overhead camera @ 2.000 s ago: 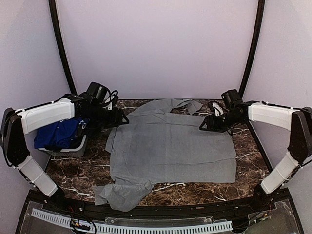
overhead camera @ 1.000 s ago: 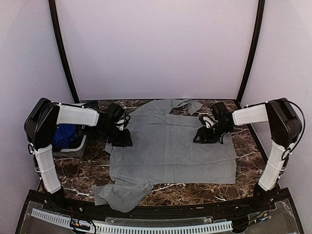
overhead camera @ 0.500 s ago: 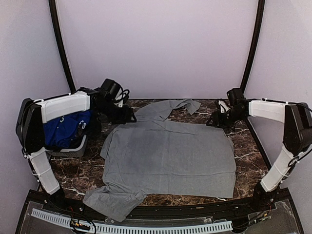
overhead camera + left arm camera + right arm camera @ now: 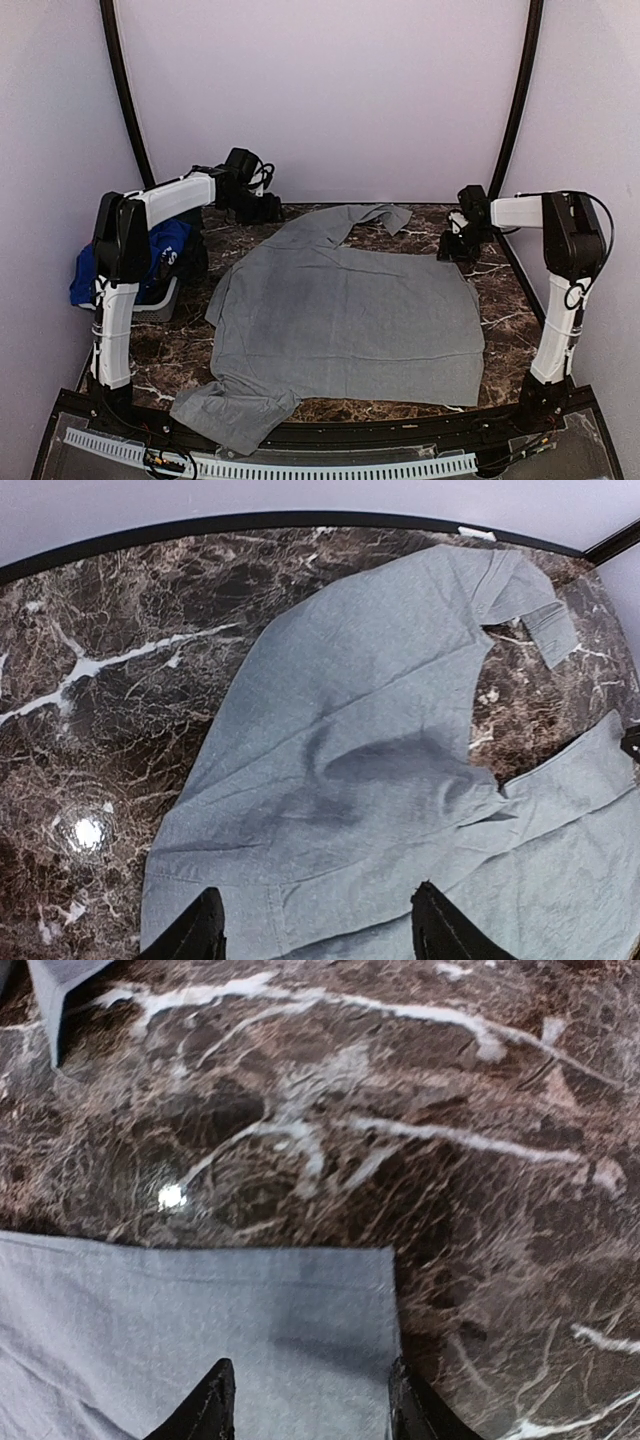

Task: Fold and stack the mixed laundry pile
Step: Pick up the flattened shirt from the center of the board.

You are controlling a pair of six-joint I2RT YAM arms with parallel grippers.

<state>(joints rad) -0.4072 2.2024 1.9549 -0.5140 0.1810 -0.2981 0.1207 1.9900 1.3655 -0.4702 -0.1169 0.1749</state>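
A grey shirt (image 4: 345, 320) lies spread flat on the marble table, one sleeve bunched at the near left (image 4: 232, 412) and the other reaching to the back (image 4: 385, 216). My left gripper (image 4: 264, 209) hovers open at the back left. In the left wrist view its fingertips (image 4: 205, 932) stand wide apart above the shirt (image 4: 350, 770), holding nothing. Over the shirt's far right corner (image 4: 300, 1310) hangs my right gripper (image 4: 456, 246), open, with the cloth lying flat below the fingertips (image 4: 212, 1405). A royal-blue T-shirt (image 4: 165, 238) sits in the basket at left.
The small grey basket (image 4: 158, 302) stands at the table's left edge behind my left arm. Bare marble (image 4: 150, 350) shows beside the shirt on the left and along the back right (image 4: 400, 1110). The bunched sleeve reaches the table's near edge.
The shirt was drawn flatter, towards the left and the near edge, then let go. Both grippers have since pulled back to the table's far side, and the left one stayed about as open as before.
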